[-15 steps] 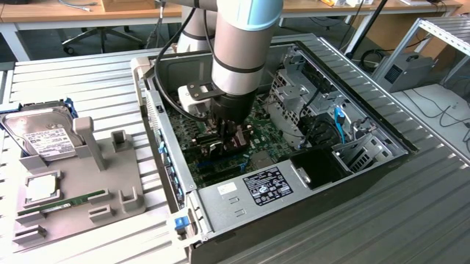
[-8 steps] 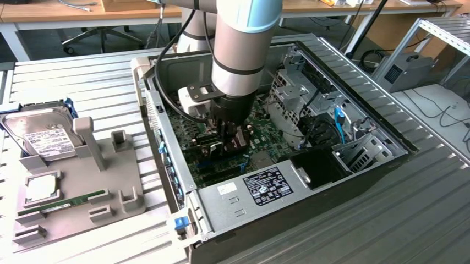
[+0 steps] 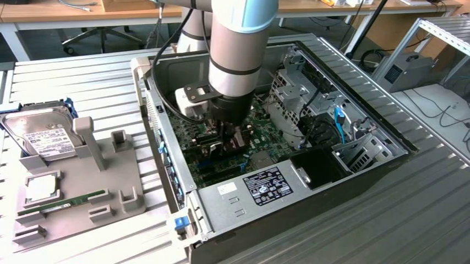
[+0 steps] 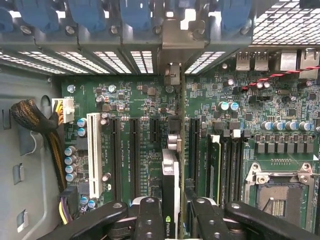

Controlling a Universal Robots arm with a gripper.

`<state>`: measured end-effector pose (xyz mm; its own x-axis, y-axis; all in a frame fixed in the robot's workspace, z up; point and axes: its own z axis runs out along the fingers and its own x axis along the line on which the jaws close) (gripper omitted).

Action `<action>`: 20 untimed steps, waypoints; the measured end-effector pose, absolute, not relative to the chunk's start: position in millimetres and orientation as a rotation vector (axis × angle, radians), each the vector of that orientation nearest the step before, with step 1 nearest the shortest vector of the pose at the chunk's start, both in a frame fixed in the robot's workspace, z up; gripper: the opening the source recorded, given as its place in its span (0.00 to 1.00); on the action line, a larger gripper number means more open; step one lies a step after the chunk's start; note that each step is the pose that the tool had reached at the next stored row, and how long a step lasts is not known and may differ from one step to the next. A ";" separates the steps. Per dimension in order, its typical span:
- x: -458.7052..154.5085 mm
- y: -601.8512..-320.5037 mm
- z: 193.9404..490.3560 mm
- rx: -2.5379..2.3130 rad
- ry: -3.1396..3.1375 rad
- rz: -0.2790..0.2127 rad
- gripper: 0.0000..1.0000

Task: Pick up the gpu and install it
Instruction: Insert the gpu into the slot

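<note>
GPU (image 4: 170,175), thin, stiff, light yet judged fragile, stands edge-on above the motherboard (image 4: 145,100) slots, with the gripper (image 4: 175,214) jaws clamped on its flat faces, the sound hold.

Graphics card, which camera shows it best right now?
The wrist view: the graphics card stands edge-on over the motherboard slots, gripped by the pincer, with its logo readable. The exterior view gives a small dark piece of it beneath the arm, inside the open computer case.
</note>
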<state>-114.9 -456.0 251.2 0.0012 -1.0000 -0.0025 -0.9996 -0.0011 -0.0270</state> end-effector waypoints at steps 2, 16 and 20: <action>-117.3 -455.6 251.6 -2.206 2.203 -0.032 0.27; -122.2 -455.0 252.5 -2.200 2.198 -0.044 0.27; -122.2 -455.0 252.5 -2.200 2.198 -0.044 0.27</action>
